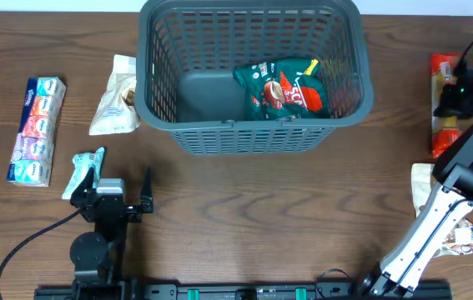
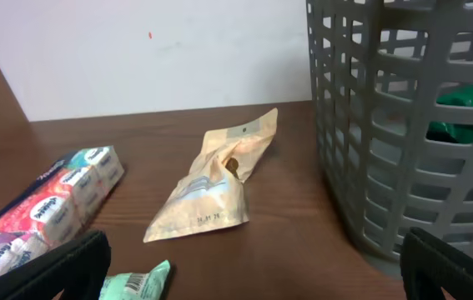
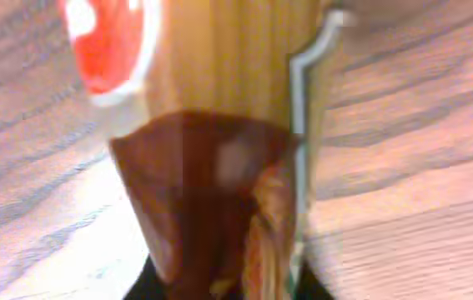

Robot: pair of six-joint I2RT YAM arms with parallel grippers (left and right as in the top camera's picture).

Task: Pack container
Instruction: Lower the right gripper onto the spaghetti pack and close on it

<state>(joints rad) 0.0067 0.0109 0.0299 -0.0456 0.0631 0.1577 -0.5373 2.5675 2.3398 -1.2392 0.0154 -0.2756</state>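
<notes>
The basket [image 1: 219, 125] sits at top centre, its far rim cut by the frame's upper edge, with a green bag [image 1: 290, 87] in its right half. Bare table [image 1: 261, 208] runs wide across the middle below it. A beige pouch [image 1: 115, 104] lies just beside its left wall, and tissues [image 1: 36, 129] lie at far left. At lower left, the left gripper [image 1: 118, 182] points up-frame with fingers spread wide, a teal pack [image 1: 86, 167] beside it. The right gripper [image 1: 453, 93] is over a red-yellow pack [image 1: 443, 65] at the right edge. Its wrist view is blurred, but its fingers are closed on the pack's end.
</notes>
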